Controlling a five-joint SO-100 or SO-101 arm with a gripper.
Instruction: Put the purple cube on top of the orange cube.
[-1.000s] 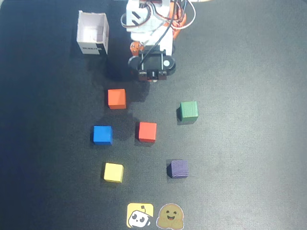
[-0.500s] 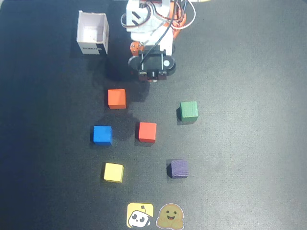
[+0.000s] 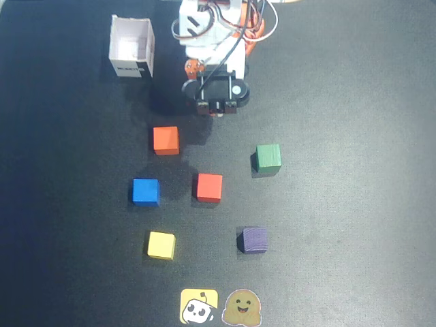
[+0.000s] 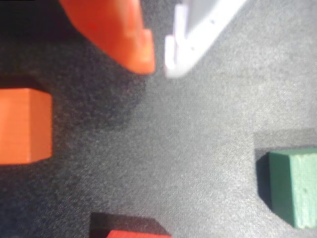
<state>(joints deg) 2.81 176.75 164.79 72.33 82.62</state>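
Tool (image 4: 158, 67) nearly closed, empty, above mat

- I see a white open-topped box (image 3: 131, 48) at the upper left of the overhead view, on the black mat (image 3: 354, 204).
- Red cube (image 3: 209, 187) mid-mat, blue cube (image 3: 145, 191) to its left, yellow cube (image 3: 161, 244) below the blue.
- Green cube (image 3: 268, 158) at the right.
- Two cartoon stickers (image 3: 219, 307) side by side at the bottom edge.

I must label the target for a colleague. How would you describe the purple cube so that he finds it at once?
In the overhead view, start at the two stickers at the bottom edge. The purple cube sits just above them, slightly right. It is the only dark cube, right of the yellow cube.
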